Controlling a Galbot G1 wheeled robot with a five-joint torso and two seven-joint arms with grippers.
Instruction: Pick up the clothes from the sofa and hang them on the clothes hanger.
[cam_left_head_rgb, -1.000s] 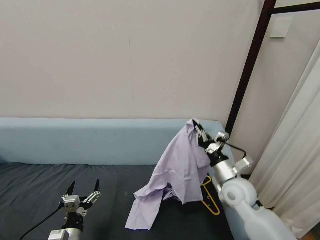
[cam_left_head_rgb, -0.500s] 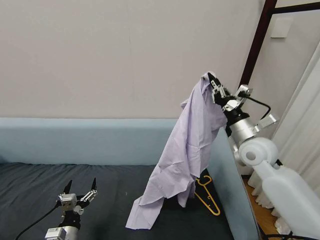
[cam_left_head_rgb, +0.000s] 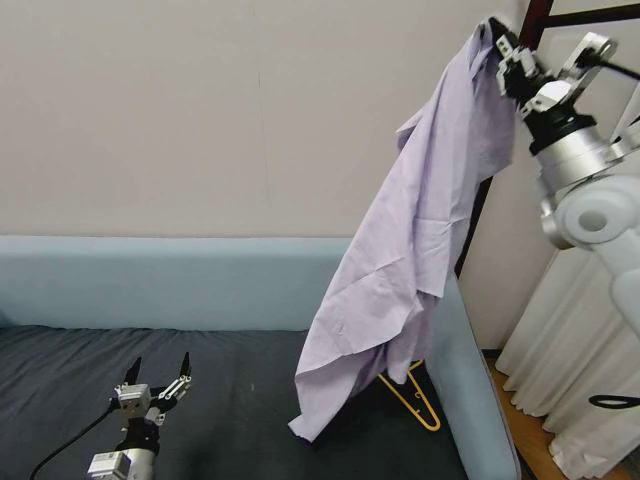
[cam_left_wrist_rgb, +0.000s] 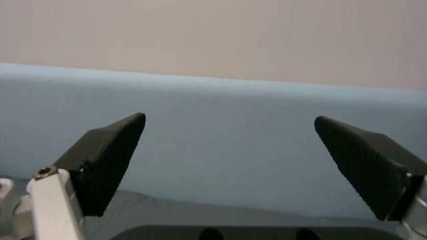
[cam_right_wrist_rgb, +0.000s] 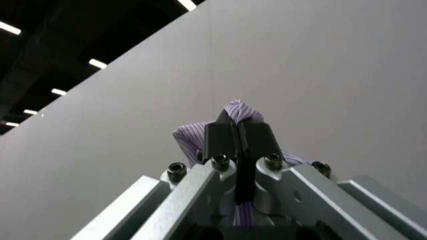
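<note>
A lilac shirt (cam_left_head_rgb: 415, 260) hangs in the air, pinched at its top by my right gripper (cam_left_head_rgb: 503, 52), which is raised high at the upper right beside a dark upright pole (cam_left_head_rgb: 500, 130). Its tail dangles just above the sofa seat (cam_left_head_rgb: 230, 390). The right wrist view has the fingers (cam_right_wrist_rgb: 217, 137) shut on striped lilac cloth (cam_right_wrist_rgb: 237, 111). A yellow clothes hanger (cam_left_head_rgb: 415, 395) lies on the seat under the shirt. My left gripper (cam_left_head_rgb: 153, 385) rests low at the front left, open, with nothing between its pads (cam_left_wrist_rgb: 110, 160).
The sofa has a pale blue backrest (cam_left_head_rgb: 170, 280) and a blue armrest (cam_left_head_rgb: 465, 390) on the right. White curtains (cam_left_head_rgb: 590, 380) hang past the armrest. A plain wall (cam_left_head_rgb: 200, 110) stands behind.
My right gripper has risen steeply and moved right, lifting the shirt off the seat until only its tail hangs near it. The left gripper has stayed put.
</note>
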